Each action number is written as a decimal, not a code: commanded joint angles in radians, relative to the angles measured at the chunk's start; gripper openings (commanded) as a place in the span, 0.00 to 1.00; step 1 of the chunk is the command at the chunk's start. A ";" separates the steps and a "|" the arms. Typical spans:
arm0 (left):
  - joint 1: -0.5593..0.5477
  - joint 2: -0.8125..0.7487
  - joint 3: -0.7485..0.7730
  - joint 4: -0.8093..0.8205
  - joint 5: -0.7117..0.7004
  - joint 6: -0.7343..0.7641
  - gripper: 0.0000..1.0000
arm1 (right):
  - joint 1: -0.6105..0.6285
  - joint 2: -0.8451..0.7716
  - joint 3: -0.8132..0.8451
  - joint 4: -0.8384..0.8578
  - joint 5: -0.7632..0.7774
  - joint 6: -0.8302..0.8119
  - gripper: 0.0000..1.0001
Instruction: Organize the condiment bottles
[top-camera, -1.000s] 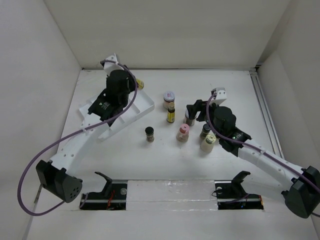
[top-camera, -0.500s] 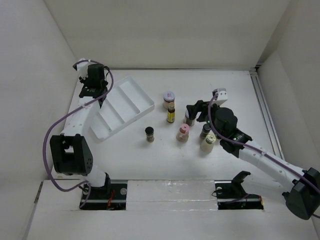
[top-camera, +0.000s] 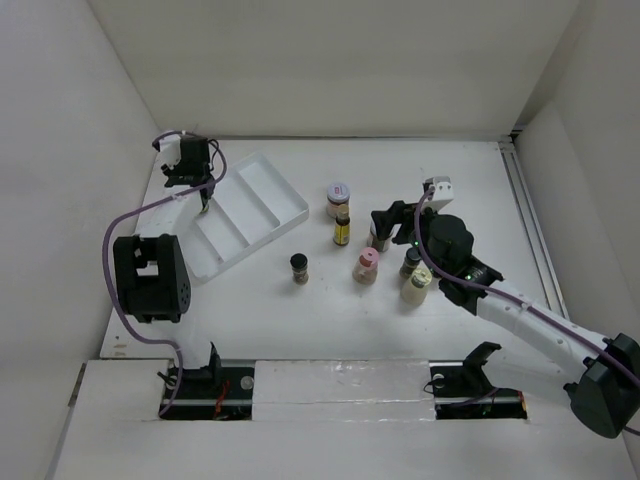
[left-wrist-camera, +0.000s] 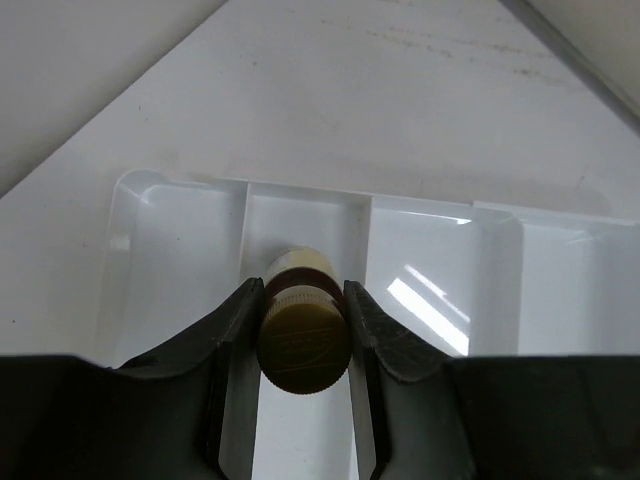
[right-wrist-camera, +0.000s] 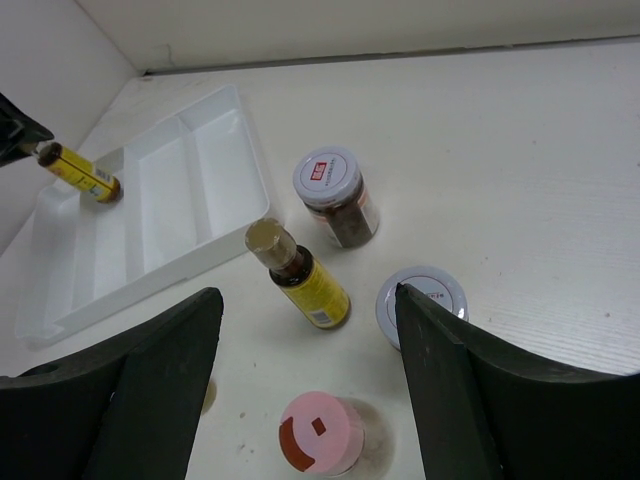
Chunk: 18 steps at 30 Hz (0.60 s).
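Observation:
My left gripper (top-camera: 205, 197) is shut on the cap end of a slim yellow-labelled bottle (left-wrist-camera: 303, 335). It holds the bottle slanted over the white divided tray (top-camera: 255, 195), with the base down in the second compartment from the tray's left end (right-wrist-camera: 82, 173). My right gripper (top-camera: 385, 222) is open and empty (right-wrist-camera: 305, 295) above the loose group of bottles. In that group are a yellow-labelled bottle (top-camera: 342, 229), two silver-lidded jars (top-camera: 338, 197) (right-wrist-camera: 421, 303), a pink-capped bottle (top-camera: 366, 265), two dark jars (top-camera: 299, 268) (top-camera: 411, 261) and a cream-capped bottle (top-camera: 417, 287).
The tray (right-wrist-camera: 190, 190) lies diagonally at the left, close to the left wall. White walls stand on three sides. A rail (top-camera: 530, 215) runs along the table's right edge. The folded left arm (top-camera: 150, 280) stands at the near left.
My left arm has pulled back from over the tray's far end to its left end, with the yellow bottle still held. The right arm and the loose bottles have not moved.

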 joint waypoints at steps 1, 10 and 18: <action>0.024 0.003 0.046 0.055 -0.022 0.014 0.06 | -0.006 -0.001 0.007 0.054 -0.009 0.008 0.76; 0.024 0.056 0.066 0.064 -0.032 0.014 0.33 | -0.006 0.008 0.007 0.054 0.000 0.008 0.76; 0.024 -0.019 0.075 0.029 -0.007 0.005 0.58 | -0.006 -0.001 0.007 0.054 -0.009 0.008 0.76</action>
